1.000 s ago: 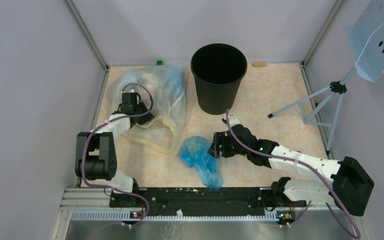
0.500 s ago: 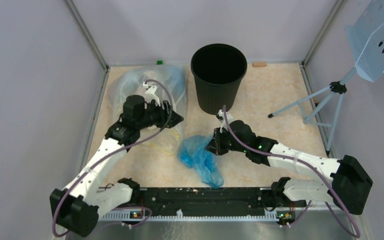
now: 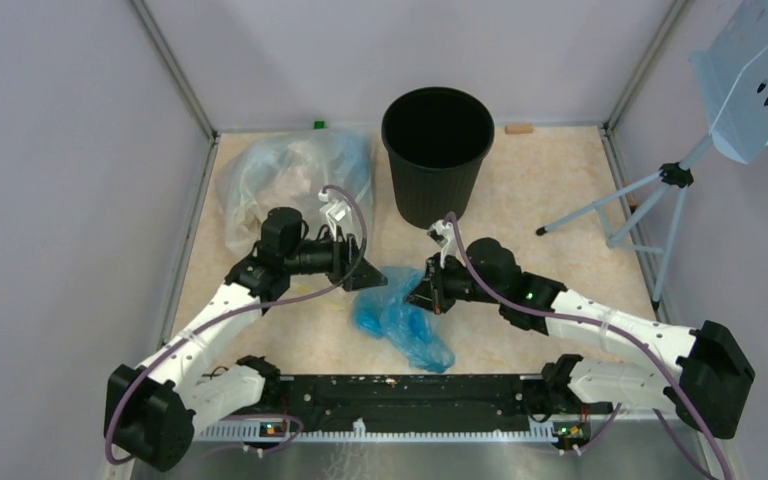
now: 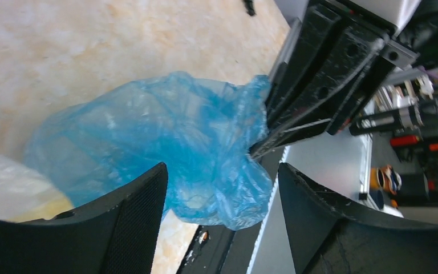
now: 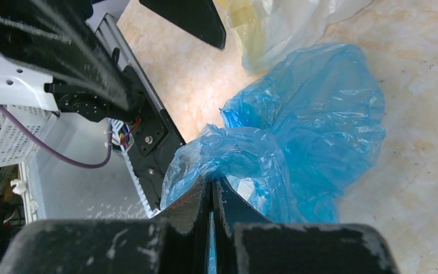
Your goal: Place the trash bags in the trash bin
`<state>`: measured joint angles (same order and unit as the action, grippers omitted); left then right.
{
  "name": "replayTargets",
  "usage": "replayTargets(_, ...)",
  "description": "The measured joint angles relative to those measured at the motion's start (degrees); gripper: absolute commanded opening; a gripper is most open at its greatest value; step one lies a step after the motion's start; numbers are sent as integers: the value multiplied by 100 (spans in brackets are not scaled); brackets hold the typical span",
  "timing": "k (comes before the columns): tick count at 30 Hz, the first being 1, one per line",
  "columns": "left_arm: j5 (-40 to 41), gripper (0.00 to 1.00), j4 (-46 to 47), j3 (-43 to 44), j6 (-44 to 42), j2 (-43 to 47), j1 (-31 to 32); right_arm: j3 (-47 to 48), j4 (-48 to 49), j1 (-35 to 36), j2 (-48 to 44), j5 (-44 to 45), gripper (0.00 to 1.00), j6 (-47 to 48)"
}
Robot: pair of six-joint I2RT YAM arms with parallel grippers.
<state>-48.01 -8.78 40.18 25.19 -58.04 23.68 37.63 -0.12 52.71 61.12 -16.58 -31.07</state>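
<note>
Progress at an early stage: reading left to right across the tabletop (image 3: 540, 190), the large clear bag (image 3: 280, 175) is lying slack at the left. The blue trash bag (image 3: 397, 318) is resting crumpled near the middle, and the black bin (image 3: 437, 165) is standing upright behind it, apart from it. Nothing blue is showing in the bin's dark mouth. Judged from this, the bag is not yet in the bin, and lifting, carrying and releasing are all remaining to be done.

Left pincer (image 3: 358, 268): its jaws are standing wide apart and gripping nothing. In the left wrist view the blue film is bunching just ahead of the gap. Whether either finger (image 4: 122, 220) is brushing it cannot be told.

Right pincer (image 3: 420, 296): its jaws are pressing together on a fold at the bag's upper right edge. In the right wrist view the film is gathering to a peak where the fingers (image 5: 191, 208) are meeting. Most of the bag is lying on the tabletop.
</note>
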Motion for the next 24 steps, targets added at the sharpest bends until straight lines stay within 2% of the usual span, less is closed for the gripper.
replayTargets(12, -487, 68, 669, -575, 42, -446, 549, -2, 96, 0, 15, -160, 0, 20)
replayTargets(14, -479, 63, 741, -619, 72, -505, 588, -2, 101, 0, 28, -168, 0, 20)
replayTargets(16, -476, 50, 890, -717, 173, -538, 645, -2, 107, 0, 50, -177, 0, 20)
replayTargets(18, -490, 25, 1097, -883, 297, -560, 737, -2, 107, 0, 63, -175, 2, 17)
replayTargets(20, -490, 4, 1222, -984, 385, -577, 800, -2, 118, 0, 74, -173, 11, 13)
replayTargets(21, -485, 0, 1250, -1003, 437, -581, 822, -2, 118, 0, 81, -168, 17, 7)
replayTargets(24, -319, 0, 1274, -1010, 452, -529, 844, -2, 61, 0, 85, -74, 35, -11)
